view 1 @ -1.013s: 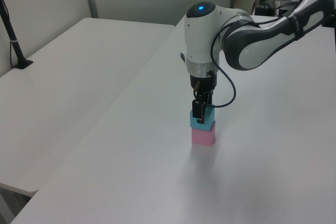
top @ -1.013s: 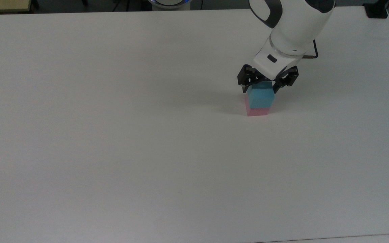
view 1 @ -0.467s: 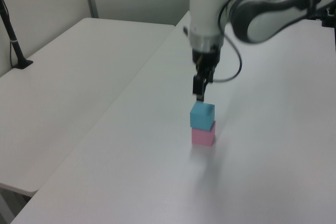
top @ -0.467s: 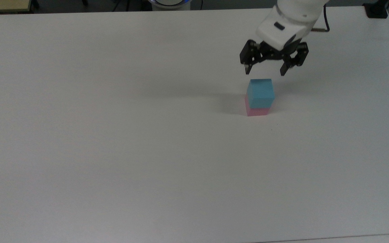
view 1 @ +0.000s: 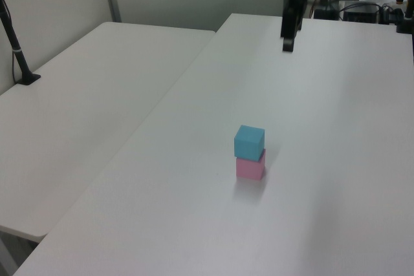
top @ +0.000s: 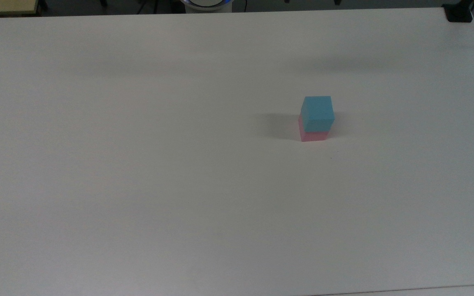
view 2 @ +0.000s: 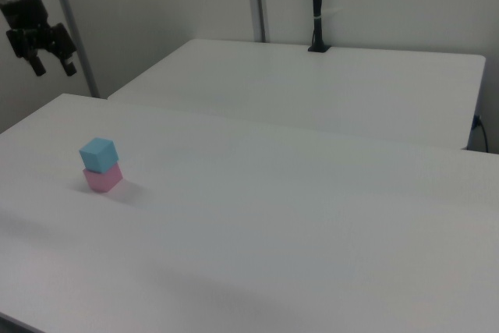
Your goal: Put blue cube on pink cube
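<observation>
So the stacking part looks done to me: the blue cube [top: 317, 112] sits right on top of the pink cube [top: 312, 135] on the table [top: 138, 164], twisted a touch off square but resting flat. In the right view the gripper [view 2: 42, 58] hangs high above the stack and off toward the right view's left, jaws spread wide with nothing between them, so both cubes are well below the jaws and well apart from them. Next move is basically nothing but parking the arm without bumping the stack, I'd guess. Compared to a second ago, the jaws straddled the blue cube; half a second ago they'd let go and lifted just above it, now they're way clear.
</observation>
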Controlling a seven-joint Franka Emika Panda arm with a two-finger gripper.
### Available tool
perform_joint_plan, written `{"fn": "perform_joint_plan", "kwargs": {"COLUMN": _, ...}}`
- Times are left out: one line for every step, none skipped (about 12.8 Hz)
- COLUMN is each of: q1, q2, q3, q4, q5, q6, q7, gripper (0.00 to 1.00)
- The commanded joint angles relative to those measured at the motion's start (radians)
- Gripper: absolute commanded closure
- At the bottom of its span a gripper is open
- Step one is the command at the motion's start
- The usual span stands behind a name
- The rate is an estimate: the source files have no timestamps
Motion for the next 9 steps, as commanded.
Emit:
{"fn": "perform_joint_plan", "kwargs": {"q1": -0.054, "q2": -0.059, "q3": -0.116, "q4": -0.007, "q5": 0.072, "q6": -0.06, "q7": -0.169, "gripper": 0.0}}
{"fn": "perform_joint_plan", "kwargs": {"q1": -0.061, "q2": -0.069, "q3": -0.159, "q4": -0.007, "q5": 0.075, "q6": -0.079, "q7": -0.235, "gripper": 0.0}}
{"fn": "perform_joint_plan", "kwargs": {"q1": -0.073, "q2": -0.07, "q3": -0.211, "q4": -0.009, "q5": 0.086, "q6": -0.094, "q7": -0.307, "gripper": 0.0}}
{"fn": "perform_joint_plan", "kwargs": {"q1": -0.088, "q2": -0.072, "q3": -0.264, "q4": -0.007, "q5": 0.104, "q6": -0.105, "q7": -0.376, "gripper": 0.0}}
{"fn": "perform_joint_plan", "kwargs": {"q1": -0.102, "q2": -0.072, "q3": -0.311, "q4": -0.007, "q5": 0.12, "q6": -0.106, "q7": -0.444, "gripper": 0.0}}
{"fn": "perform_joint_plan", "kwargs": {"q1": -0.113, "q2": -0.072, "q3": -0.354, "q4": -0.009, "q5": 0.124, "q6": -0.106, "q7": -0.498, "gripper": 0.0}}
{"fn": "perform_joint_plan", "kwargs": {"q1": -0.122, "q2": -0.072, "q3": -0.385, "q4": -0.009, "q5": 0.124, "q6": -0.106, "q7": -0.533, "gripper": 0.0}}
{"fn": "perform_joint_plan", "kwargs": {"q1": -0.136, "q2": -0.072, "q3": -0.408, "q4": -0.012, "q5": 0.124, "q6": -0.105, "q7": -0.546, "gripper": 0.0}}
{"fn": "perform_joint_plan", "kwargs": {"q1": -0.151, "q2": -0.07, "q3": -0.414, "q4": -0.024, "q5": 0.123, "q6": -0.1, "q7": -0.543, "gripper": 0.0}}
